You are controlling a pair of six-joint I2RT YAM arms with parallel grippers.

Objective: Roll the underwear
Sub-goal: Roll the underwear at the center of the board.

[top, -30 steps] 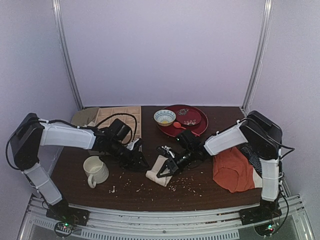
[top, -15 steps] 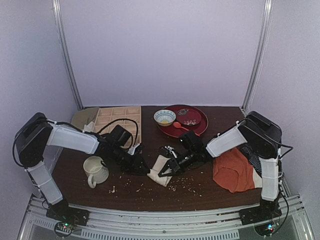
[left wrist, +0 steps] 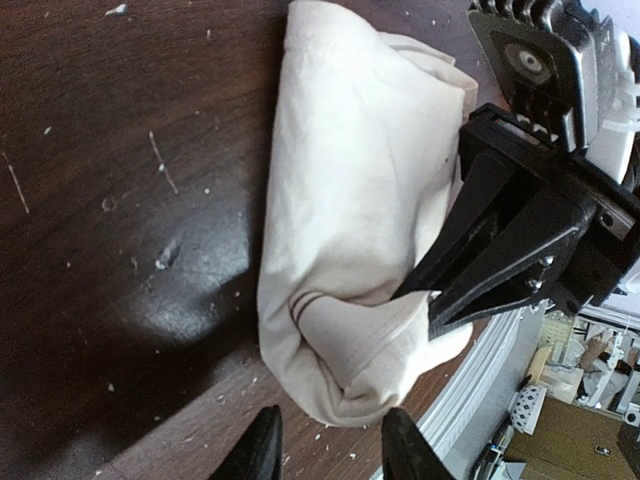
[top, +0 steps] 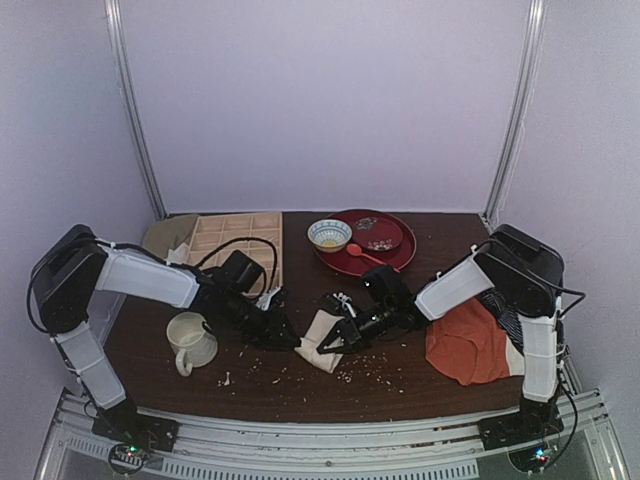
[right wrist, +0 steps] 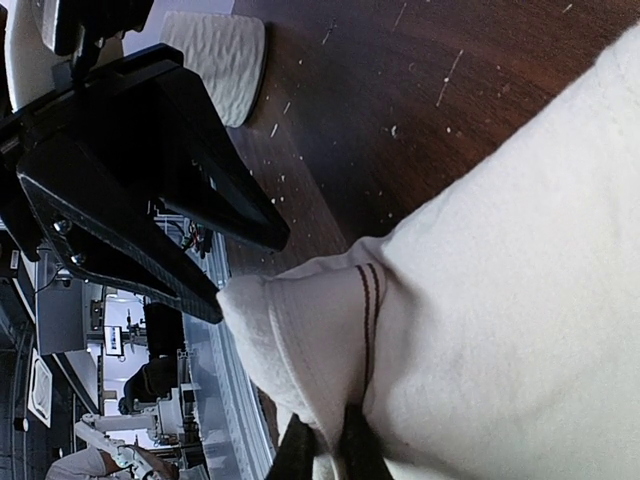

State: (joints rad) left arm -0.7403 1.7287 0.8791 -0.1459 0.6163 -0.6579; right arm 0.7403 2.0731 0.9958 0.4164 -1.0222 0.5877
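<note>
Pinching the underwear [right wrist: 500, 250]: right fingers [right wrist: 300, 455] are clenched on a fold of the cream fabric, right by a thin dark double stripe near the hem. On the other side the left fingers [left wrist: 262, 448] are spread with nothing held. The bundle's near end sits right at their tips, and I can't tell if it touches. Underwear is a loose folded lump, not a tight roll. It lies on the bench [top: 260, 395] about mid-width, closer to the front edge than the back. Both arms reach in low and meet over it, one from each side. Toward the front-left corner an upright mug [top: 190, 340] stands well apart from the underwear, handle toward the front edge. At the back-left sits a wooden divider tray [top: 240, 235]. At the back edge near the middle is a red plate [top: 375, 245] with a red spoon [top: 358, 251] lying on it. A small patterned bowl [top: 329, 234] is at its left rim, and I can't tell if it's on the plate or beside it. Near the right edge an orange garment [top: 465, 340] lies crumpled. A dark striped cloth [top: 500, 308] touches its right side, next to the right arm. Pale crumbs [top: 360, 365] are scattered over the dark wood, thickest just in front of the underwear.
</note>
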